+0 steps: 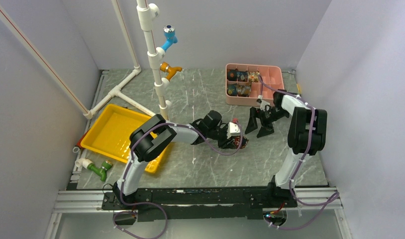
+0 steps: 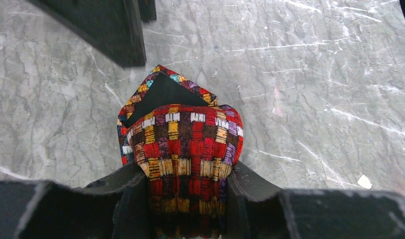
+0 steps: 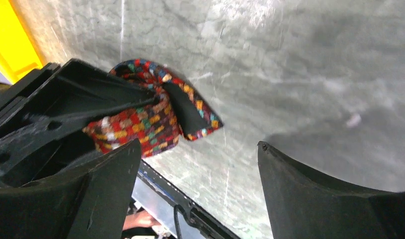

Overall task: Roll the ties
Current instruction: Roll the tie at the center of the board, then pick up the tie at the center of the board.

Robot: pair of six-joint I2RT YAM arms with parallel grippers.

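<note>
Yellow tray (image 1: 111, 132): by the table's left edge, well apart from the work.
Left gripper (image 1: 235, 137): near the table's middle, clamped on the tie (image 2: 183, 144), one finger against each flank of the roll.
Tie, position: low over the table at its middle, or resting on it; contact cannot be confirmed.
Step in hand (judgement): securing the finished roll for stowing. Hold the squeeze even so the coil does not spring open. Tuck the loose tip under before release.
Tie, heading: the pointed tip sticks out ahead of the left fingers, toward the table's right edge, with its dark lining facing up.
Tie, long axis: the bundle appears to run left to right, in line with the left gripper. The winding axis cannot be determined.
Right gripper (image 1: 258, 127): just right of the roll, jaws spread wide, nothing between them, not touching the fabric.
Pink box (image 1: 270, 69): at the far right corner, with rolled ties (image 1: 243, 82) in its left compartments.
</note>
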